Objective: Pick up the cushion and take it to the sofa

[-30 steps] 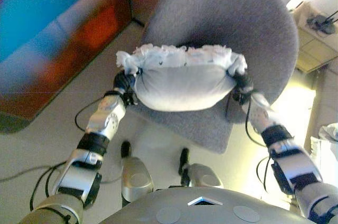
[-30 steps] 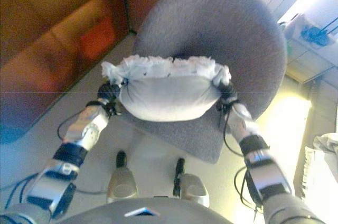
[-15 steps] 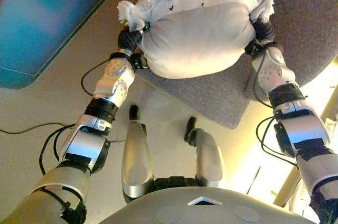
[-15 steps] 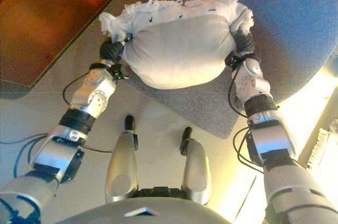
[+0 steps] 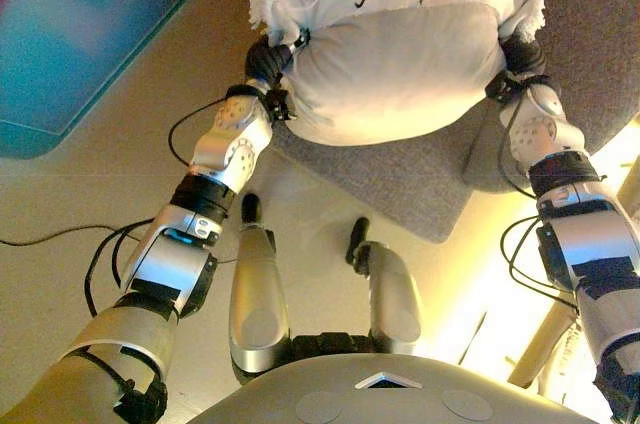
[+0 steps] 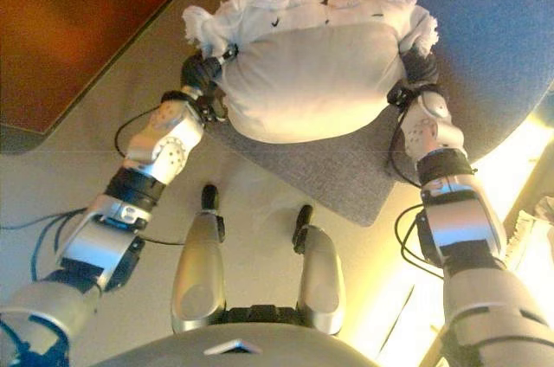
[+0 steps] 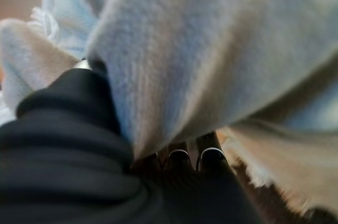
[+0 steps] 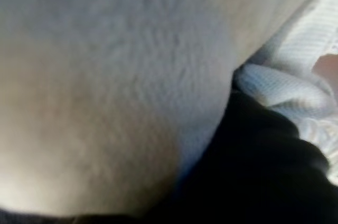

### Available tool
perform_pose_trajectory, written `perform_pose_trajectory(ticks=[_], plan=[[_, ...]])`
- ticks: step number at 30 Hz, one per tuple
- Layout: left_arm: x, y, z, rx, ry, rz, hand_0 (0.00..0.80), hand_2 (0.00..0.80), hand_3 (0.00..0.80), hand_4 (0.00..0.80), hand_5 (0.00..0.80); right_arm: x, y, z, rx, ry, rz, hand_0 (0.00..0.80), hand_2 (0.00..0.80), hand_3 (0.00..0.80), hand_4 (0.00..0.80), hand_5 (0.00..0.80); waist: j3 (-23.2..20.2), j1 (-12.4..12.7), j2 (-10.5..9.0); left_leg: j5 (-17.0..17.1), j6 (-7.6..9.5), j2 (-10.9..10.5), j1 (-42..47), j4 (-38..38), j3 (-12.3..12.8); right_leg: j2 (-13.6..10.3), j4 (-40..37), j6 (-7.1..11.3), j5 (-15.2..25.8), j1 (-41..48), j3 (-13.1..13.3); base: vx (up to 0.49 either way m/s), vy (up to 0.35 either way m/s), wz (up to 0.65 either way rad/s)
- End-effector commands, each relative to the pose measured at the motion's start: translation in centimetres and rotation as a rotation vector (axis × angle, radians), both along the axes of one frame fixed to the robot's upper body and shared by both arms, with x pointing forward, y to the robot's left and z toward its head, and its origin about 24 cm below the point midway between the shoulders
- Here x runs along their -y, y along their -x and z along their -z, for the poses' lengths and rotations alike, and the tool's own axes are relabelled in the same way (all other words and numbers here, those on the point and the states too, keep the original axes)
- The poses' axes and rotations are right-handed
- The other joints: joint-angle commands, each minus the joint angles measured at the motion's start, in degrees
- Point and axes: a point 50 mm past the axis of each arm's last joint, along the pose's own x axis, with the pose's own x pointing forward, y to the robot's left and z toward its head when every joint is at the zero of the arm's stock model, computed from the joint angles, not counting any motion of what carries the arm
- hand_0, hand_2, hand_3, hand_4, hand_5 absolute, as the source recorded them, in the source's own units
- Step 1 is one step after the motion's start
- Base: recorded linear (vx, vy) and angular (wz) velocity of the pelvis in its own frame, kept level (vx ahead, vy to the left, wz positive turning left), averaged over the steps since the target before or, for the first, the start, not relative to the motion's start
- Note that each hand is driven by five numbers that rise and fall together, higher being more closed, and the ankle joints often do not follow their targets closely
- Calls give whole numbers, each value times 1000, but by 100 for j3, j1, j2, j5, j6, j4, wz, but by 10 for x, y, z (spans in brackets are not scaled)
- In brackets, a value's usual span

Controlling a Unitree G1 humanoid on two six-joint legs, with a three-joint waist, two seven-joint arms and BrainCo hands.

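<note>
Cushion (image 5: 395,69): white, frilled along its far edge, held up between both hands above the grey sofa seat (image 5: 590,54).
Left hand (image 5: 266,61): pressed into the cushion's left end; fingers in the fabric, nearly closed on it.
Right hand (image 5: 522,56): pressed into the cushion's right end; fingers behind the cushion, partly closed on it.
Floor (image 5: 100,184): beige, seen below the arms.

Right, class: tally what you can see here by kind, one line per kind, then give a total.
Cushion: 1
Grey sofa: 1
Robot hand: 2, left robot hand and right robot hand, one at each end of the cushion
Total: 4
</note>
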Motion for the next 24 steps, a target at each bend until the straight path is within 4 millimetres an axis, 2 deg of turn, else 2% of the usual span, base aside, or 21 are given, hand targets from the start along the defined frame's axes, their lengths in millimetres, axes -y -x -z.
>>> perform_pose_trajectory(ticks=[1, 6, 10, 11, 12, 13, 21, 24], plan=[[62, -2, -34, 57, 79, 158, 800, 800, 800, 800, 800, -26, -17, -80, 200, 136, -173, 800, 800, 800, 800, 800, -261, 5, -6, -580, -265, 221, -173, 699, -14, -255, -588, 275, 590, 180, 93, 28, 36, 0], [46, -15, -31, 19, 97, 84, 800, 800, 800, 800, 800, -23, -21, -82, 92, 218, -155, 800, 800, 800, 800, 800, -205, 20, 177, -658, -244, 119, -276, 853, 10, -425, -120, 230, 418, -130, 114, 27, 103, 5], [42, -19, -37, 51, 118, 80, 800, 800, 800, 800, 800, -30, -25, -83, 69, 240, -116, 791, 791, 791, 791, 791, -157, 13, 331, -632, -234, 25, -233, 781, 49, -478, 78, 248, 342, -281, 212, 10, 138, 18], [41, -20, -41, 76, 102, 78, 722, 722, 722, 722, 722, -32, -25, -84, 67, 252, -102, 82, 82, 82, 82, 82, -145, 11, 377, -629, -231, -6, -221, 760, 68, -497, 106, 255, 330, -318, 233, 17, 149, 12], [42, -21, -44, 86, 95, 78, 88, 88, 88, 88, 88, -32, -26, -85, 65, 252, -90, 0, 0, 0, 0, 0, -134, 9, 404, -623, -230, -25, -212, 739, 73, -509, 112, 260, 331, -337, 249, 9, 100, 10], [42, -21, -45, 93, 92, 73, 0, 0, 0, 0, 0, -31, -26, -86, 66, 246, -81, 0, 0, 0, 0, 0, -121, 9, 425, -616, -231, -37, -210, 724, 75, -518, 122, 268, 334, -358, 264, 10, 64, 8], [27, -25, -57, 143, 59, -17, 0, 0, 0, 0, 0, -29, -25, -89, 84, 197, -15, 0, 0, 0, 0, 0, -93, -15, 494, -590, -247, -47, -133, 587, 148, -498, 116, 313, 330, -428, 300, 7, 36, 3], [20, -26, -59, 187, -7, -37, 0, 0, 0, 0, 0, -25, -25, -88, 71, 243, -24, 0, 0, 0, 0, 0, -95, -33, 499, -592, -249, -35, -75, 555, 201, -488, 84, 326, 342, -413, 305, 0, 0, 0]])
